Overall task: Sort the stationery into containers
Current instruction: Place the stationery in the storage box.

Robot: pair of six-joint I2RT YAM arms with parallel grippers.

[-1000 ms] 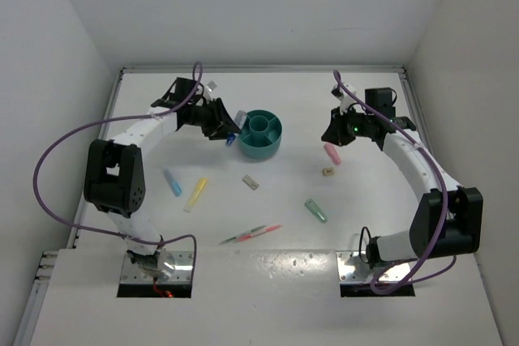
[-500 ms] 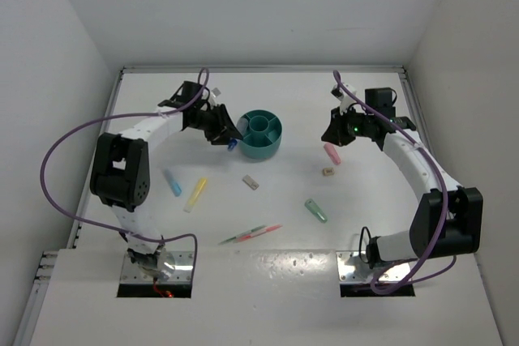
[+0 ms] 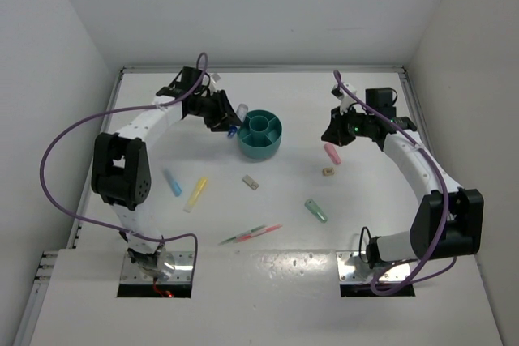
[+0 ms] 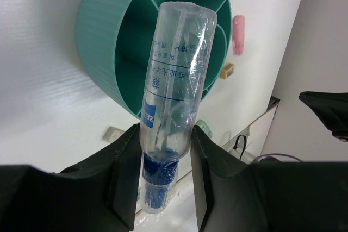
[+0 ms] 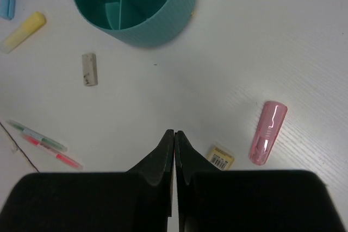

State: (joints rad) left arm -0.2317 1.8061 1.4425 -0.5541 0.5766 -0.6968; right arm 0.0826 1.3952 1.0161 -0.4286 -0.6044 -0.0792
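Observation:
My left gripper (image 3: 229, 121) is shut on a clear, wrapped stick with a blue cap (image 3: 238, 115), just left of the teal bowl (image 3: 261, 137). In the left wrist view the stick (image 4: 176, 69) stands between the fingers (image 4: 126, 150), its clear end over the bowl's rim (image 4: 103, 52). My right gripper (image 3: 334, 137) is shut and empty (image 5: 174, 132), hanging above a pink stick (image 5: 267, 132) and a beige eraser (image 5: 221, 157). The bowl's compartments that show look empty.
On the table lie a blue stick (image 3: 172, 182), a yellow stick (image 3: 195, 194), a second eraser (image 3: 250, 182), a green stick (image 3: 315, 211) and a green and a pink-red pen (image 3: 251, 234). White walls enclose the table on three sides.
The left arm has swung toward the back wall, carrying the held stick a little up along the bowl's left rim. The right arm has not moved.

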